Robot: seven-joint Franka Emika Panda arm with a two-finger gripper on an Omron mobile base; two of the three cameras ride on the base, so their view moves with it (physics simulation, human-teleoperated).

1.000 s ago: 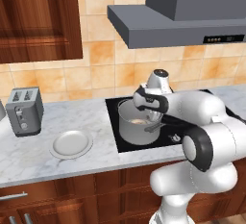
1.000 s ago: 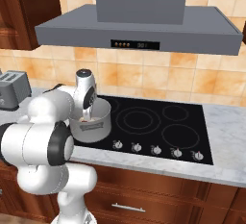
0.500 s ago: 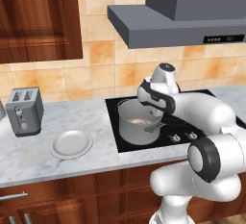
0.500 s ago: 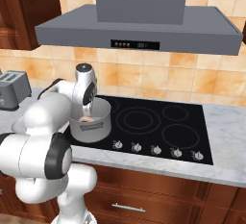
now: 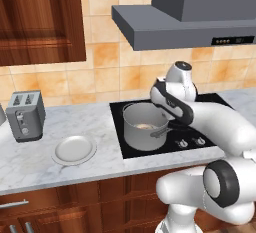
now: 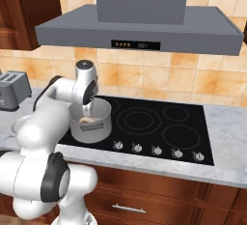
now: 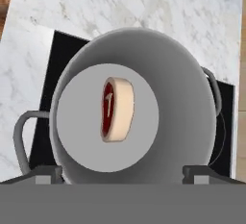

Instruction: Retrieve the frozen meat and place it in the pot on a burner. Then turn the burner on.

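Meat (image 7: 116, 108) on edge in pot (image 7: 134, 69) (hand view), seemingly pale blur from base views

Grey toaster (image 5: 25, 115) and round white plate (image 5: 74, 149) apart on the marble counter (image 5: 65, 127), left of a range hood (image 6: 140, 31).

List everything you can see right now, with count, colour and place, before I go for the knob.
frozen meat: one, red with a pale tan rim, on the floor of the pot.
pot: one, grey steel, on the front left burner of the cooktop.
cooktop: one, glossy black, set in the counter under the hood.
knobs: five, silver, in a row along the cooktop's front edge.
plate: one, white, on the counter left of the cooktop.
toaster: one, grey, on the counter left of the plate.
range hood: one, grey, above the cooktop.
counter: one, grey-white marble.
gripper: one, dark fingertips, open above the pot, holding nothing.
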